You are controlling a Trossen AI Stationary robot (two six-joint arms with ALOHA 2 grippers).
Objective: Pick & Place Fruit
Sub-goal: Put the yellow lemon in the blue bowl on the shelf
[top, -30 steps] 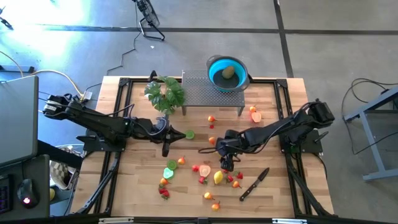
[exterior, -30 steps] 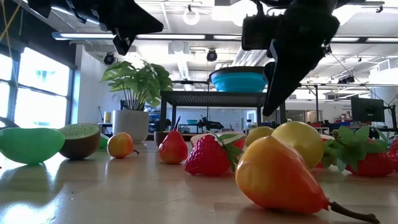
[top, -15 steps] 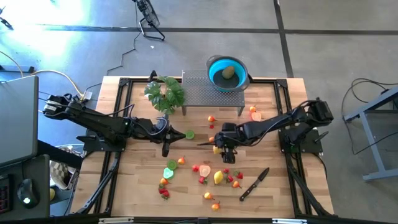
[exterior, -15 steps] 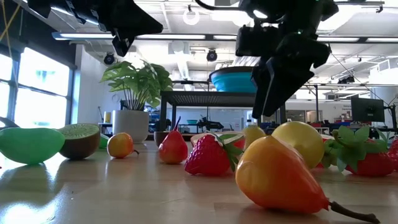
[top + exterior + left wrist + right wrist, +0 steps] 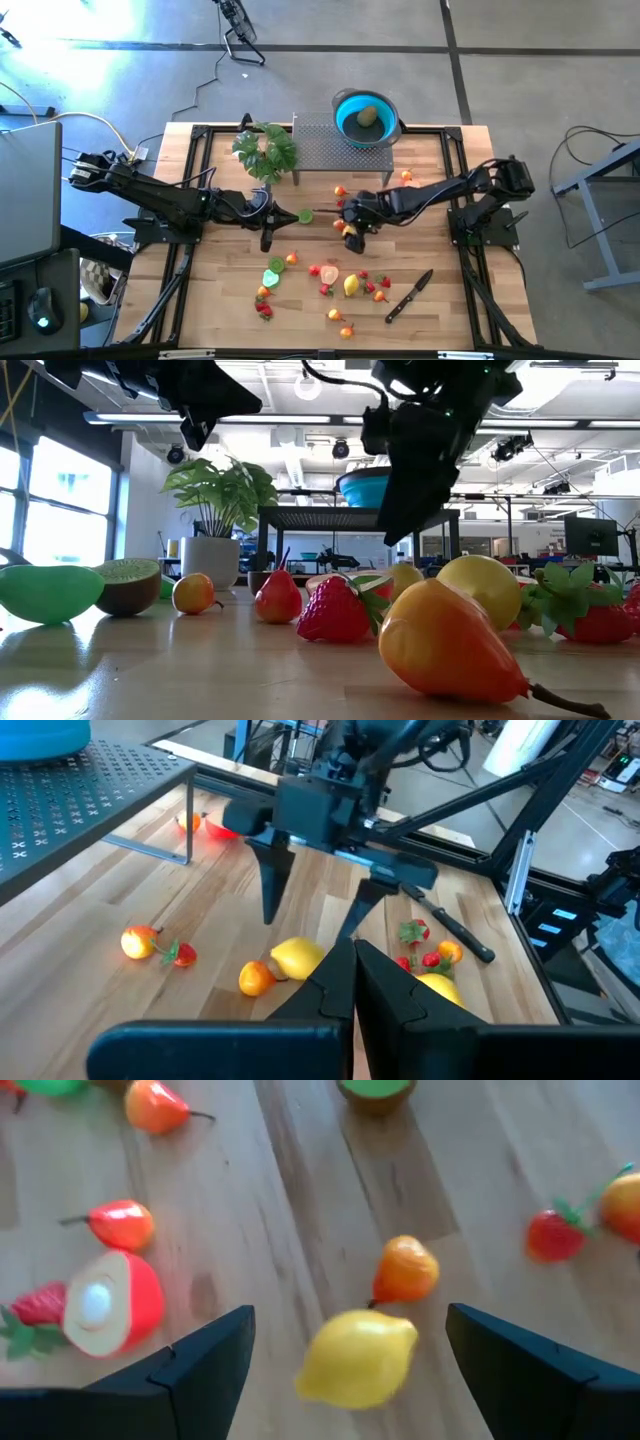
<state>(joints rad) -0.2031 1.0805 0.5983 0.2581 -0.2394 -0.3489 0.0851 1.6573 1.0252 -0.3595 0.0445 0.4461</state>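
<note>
Small toy fruits lie scattered on the wooden table (image 5: pixel 200 270). A yellow lemon (image 5: pixel 357 1358) lies next to an orange pear-shaped fruit (image 5: pixel 405 1270). My right gripper (image 5: pixel 350 1318) hangs open just above them, one finger on each side of the lemon, touching nothing; the left wrist view shows this gripper (image 5: pixel 307 927) over the lemon (image 5: pixel 297 957). My left gripper (image 5: pixel 267 240) waits shut and empty at the table's left middle. The blue bowl (image 5: pixel 366 118) stands on a perforated metal rack (image 5: pixel 330 152) at the far edge, with one brownish-green fruit inside.
A leafy plant (image 5: pixel 266 150) stands left of the rack. A black-handled knife (image 5: pixel 410 296) lies near right. More fruit sits toward the near edge: another lemon (image 5: pixel 350 285), green pieces (image 5: pixel 272 270), strawberries (image 5: pixel 264 310). A kiwi half lies near my left gripper.
My right gripper has moved from over the near cluster of fruit toward the table's far edge and slightly left, and now hangs over the lemon and the orange fruit. It has stayed open. No fruit has moved.
</note>
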